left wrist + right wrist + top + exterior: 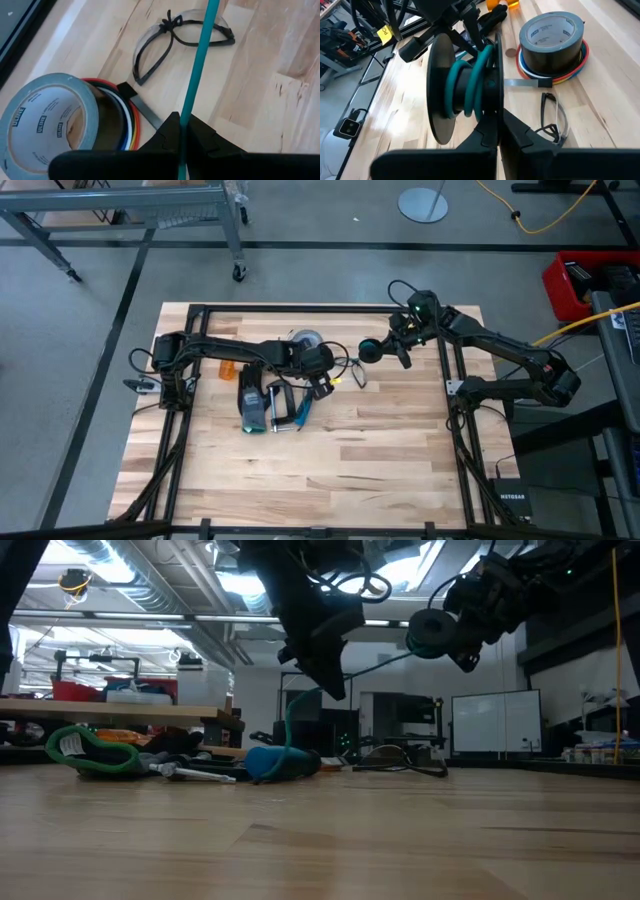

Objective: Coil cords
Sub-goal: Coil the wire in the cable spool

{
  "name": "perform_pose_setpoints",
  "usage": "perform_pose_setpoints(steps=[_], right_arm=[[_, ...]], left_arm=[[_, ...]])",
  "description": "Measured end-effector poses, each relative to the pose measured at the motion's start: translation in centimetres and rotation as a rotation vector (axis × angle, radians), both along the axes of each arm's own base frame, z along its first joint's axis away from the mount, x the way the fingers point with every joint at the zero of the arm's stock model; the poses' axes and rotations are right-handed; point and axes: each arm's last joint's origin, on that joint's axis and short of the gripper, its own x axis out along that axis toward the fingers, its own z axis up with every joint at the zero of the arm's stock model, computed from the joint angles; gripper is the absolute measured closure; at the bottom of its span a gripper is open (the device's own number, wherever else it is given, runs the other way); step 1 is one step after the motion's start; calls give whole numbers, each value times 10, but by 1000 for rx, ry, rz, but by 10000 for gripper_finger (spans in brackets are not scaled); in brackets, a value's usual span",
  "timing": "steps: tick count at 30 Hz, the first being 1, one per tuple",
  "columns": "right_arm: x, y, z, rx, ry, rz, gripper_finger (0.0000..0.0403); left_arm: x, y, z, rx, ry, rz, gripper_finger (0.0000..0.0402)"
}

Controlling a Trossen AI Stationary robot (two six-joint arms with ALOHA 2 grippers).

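Above the middle of the table, the right gripper hangs in the air, clamped on a black spool with several turns of the teal-green cord already wound around its hub. From that spool the cord runs taut across to the left gripper, whose fingers are pinched tight on the strand, raised off the wood just left of the spool. Below the left gripper the cord drops down to the table among the clutter near a blue-handled tool. On the boards beneath lie a pair of safety glasses and, just beside them, a grey-blue tape roll sitting on a stack of thin coloured rings. Farther left lies a silver clamp.
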Motion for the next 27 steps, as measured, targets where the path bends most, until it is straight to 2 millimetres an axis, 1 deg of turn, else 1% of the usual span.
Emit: perform_pose_setpoints(steps=[4, 8, 12, 17, 20, 25, 27], right_arm=[[0, 0, 0, 3, 1, 2, 401], [0, 1, 0, -3, 2, 11, 401], [-1, 3, 0, 6, -35, 91, 401], [-1, 7, 3, 35, -140, 246, 401], [-2, 8, 4, 48, -173, 288, 401], [-2, 8, 4, 41, -171, 286, 401], [-2, 8, 3, 24, -149, 261, 401]], left_arm=[[-2, 0, -1, 9, 25, 7, 401], [-1, 3, 0, 25, 8, 22, 401], [3, 6, 2, 44, -37, 14, 401], [8, 8, 5, 79, -81, -23, 401], [9, 9, 7, 87, -95, -36, 401], [9, 9, 7, 98, -91, -47, 401], [9, 9, 6, 99, -84, -47, 401]])
